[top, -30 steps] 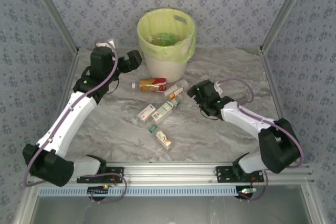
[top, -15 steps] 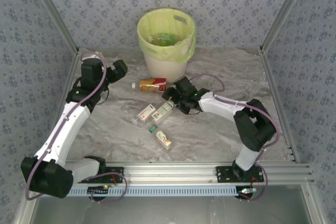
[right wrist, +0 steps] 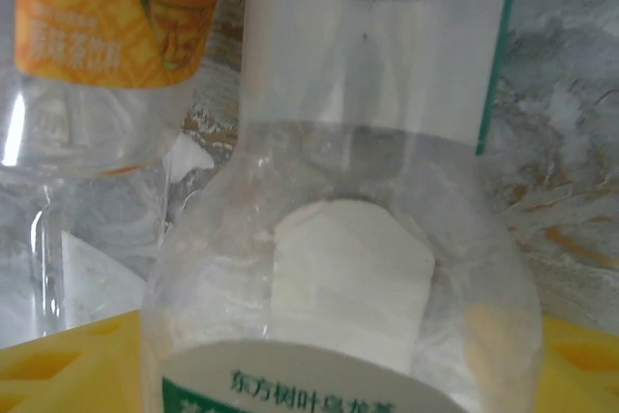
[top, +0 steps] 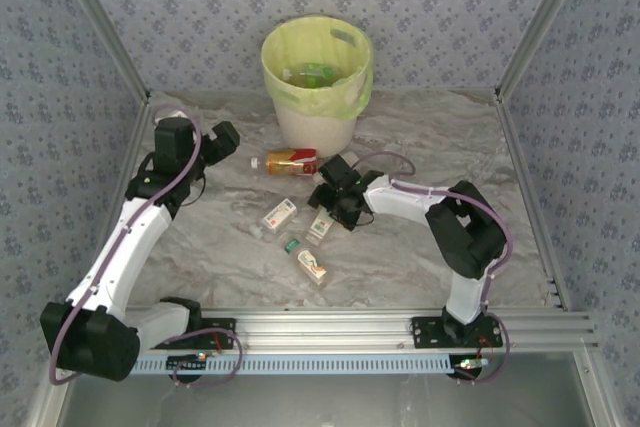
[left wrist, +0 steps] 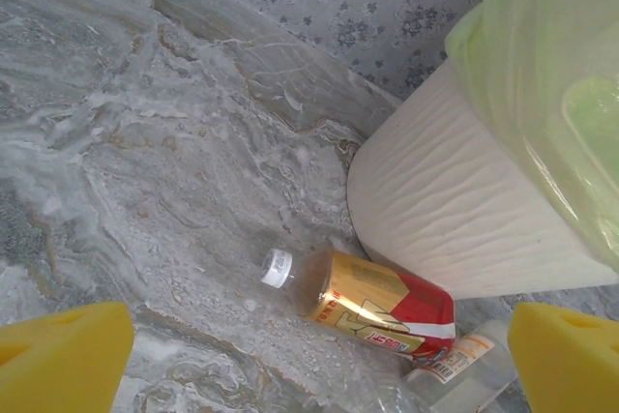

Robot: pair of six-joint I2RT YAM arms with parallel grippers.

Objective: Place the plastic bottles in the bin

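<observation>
The grey marbled table [top: 420, 247] carries the white bin [top: 315, 129], which stands at the far middle against the patterned wall. Its yellow-green liner bag [top: 300, 87] is folded over the rim, and some green-labelled items lie inside. The left gripper [top: 222, 137] hangs left of the bin with its jaws spread wide; its yellow pads [left wrist: 60, 355] sit at the two lower corners of the left wrist view with nothing between them. The right gripper [top: 335, 194] is low over the middle of the table, where a cluster of plastic bottles lies. In the right wrist view its yellow fingers [right wrist: 58, 369] straddle a clear bottle with a white-and-green label [right wrist: 338, 268]; whether they press on it cannot be told. Just beside that one lies a clear bottle with an orange label [right wrist: 106, 26]. A white-capped bottle with a gold-and-red label [left wrist: 372, 302] lies on its side near the foot of the bin. Nearer the arms' bases lie a white-labelled bottle [top: 279, 215] and a green-capped, orange-labelled bottle [top: 312, 265].
</observation>
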